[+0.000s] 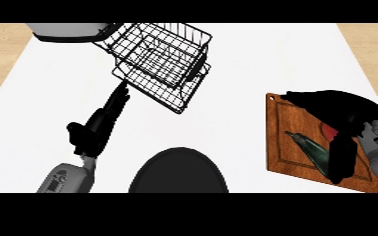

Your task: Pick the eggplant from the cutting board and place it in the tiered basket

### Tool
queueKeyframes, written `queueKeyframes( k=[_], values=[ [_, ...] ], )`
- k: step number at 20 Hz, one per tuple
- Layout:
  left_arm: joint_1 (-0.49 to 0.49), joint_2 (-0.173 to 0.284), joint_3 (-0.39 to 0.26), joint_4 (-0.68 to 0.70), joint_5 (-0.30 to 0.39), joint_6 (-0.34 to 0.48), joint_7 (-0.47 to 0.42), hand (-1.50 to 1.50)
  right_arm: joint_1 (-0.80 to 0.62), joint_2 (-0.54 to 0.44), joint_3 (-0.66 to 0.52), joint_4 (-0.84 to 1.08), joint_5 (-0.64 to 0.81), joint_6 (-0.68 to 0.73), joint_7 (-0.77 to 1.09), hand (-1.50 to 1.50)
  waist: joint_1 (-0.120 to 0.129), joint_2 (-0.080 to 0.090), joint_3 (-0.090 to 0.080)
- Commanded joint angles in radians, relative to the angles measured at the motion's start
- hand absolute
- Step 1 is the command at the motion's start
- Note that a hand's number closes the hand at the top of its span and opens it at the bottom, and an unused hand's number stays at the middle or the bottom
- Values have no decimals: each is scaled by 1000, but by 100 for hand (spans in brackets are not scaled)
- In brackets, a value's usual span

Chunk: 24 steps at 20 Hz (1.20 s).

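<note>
A white counter top (244,60) fills nearly the whole view, evenly lit and plain, with no strong shadows on it. At the far left and far right corners a pale wooden floor (13,42) shows beyond its edges. A grey and white appliance (70,31) stands at the far left edge of the counter, cut off by the view.

Eggplant: we note a dark, glossy, elongated eggplant (313,150) with a green tip, lying slantwise on the board, partly hidden.
Cutting board: we record a reddish-brown rectangular wooden cutting board (292,145), flat on the white counter at right.
Tiered basket: we list a black wire tiered basket (162,62), empty, standing well apart at upper left.
</note>
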Motion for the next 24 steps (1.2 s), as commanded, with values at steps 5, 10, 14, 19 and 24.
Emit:
queueKeyframes(
  k=[5,10,14,19,24],
  values=[
    [41,4,36,3,3,-53,-33,0,17,55,19,14,163,42,107,-150,10,2,0],
    [94,-8,19,-100,-25,-57,6,0,103,120,-1,54,235,44,81,-150,8,0,1],
    [26,-52,42,-64,-58,-33,53,0,145,133,-27,148,371,-9,-110,-150,5,2,1],
    [43,-126,6,19,-122,6,-48,0,187,149,22,276,526,-136,-197,-150,8,4,1],
    [26,-70,86,-43,-83,-80,43,0,237,114,-72,288,574,-98,-311,-150,4,2,1]
  ],
)
